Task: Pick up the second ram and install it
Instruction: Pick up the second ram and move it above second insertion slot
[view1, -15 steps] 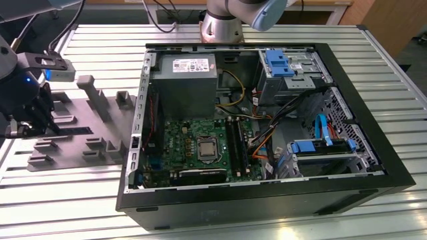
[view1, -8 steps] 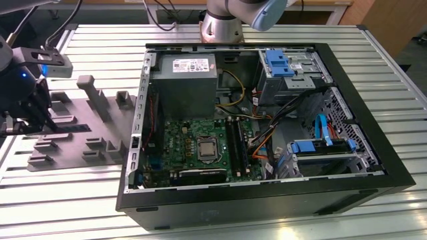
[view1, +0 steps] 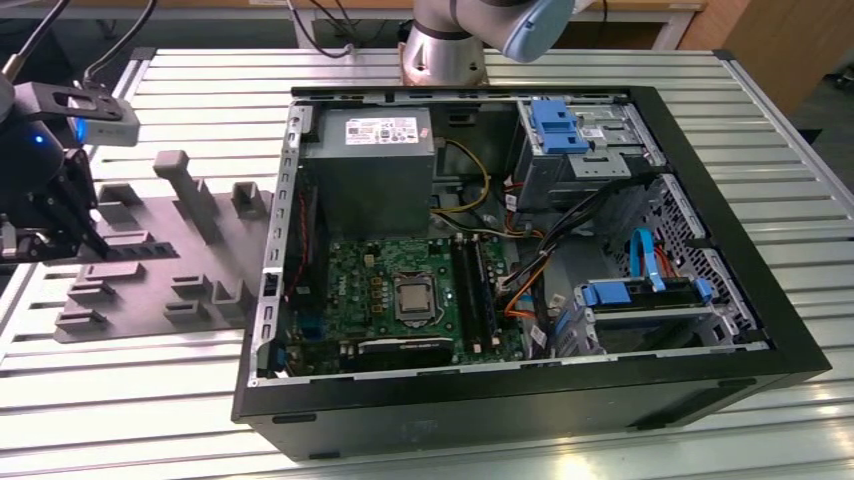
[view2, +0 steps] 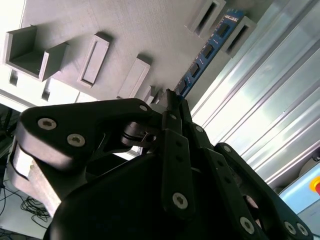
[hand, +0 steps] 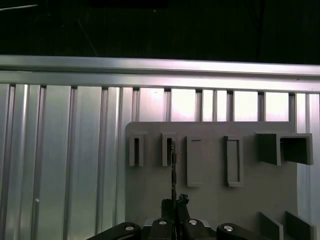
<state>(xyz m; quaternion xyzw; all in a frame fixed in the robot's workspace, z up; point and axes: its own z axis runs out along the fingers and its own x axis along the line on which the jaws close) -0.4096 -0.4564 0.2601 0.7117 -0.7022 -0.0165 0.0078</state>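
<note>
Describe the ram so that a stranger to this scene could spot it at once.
On the slatted table, beside the open case, lies a grey plate of moulded holders. The ram is held above them, in the claw. It is the one blue thing over the plate: a thin board with a row of dark chips, while everything beneath it is plain grey.

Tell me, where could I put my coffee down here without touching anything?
Bare slatted table lies in front of the grey holder plate and along the computer case on the exterior view's right. Crowded: the plate's holders and the case's inside.
</note>
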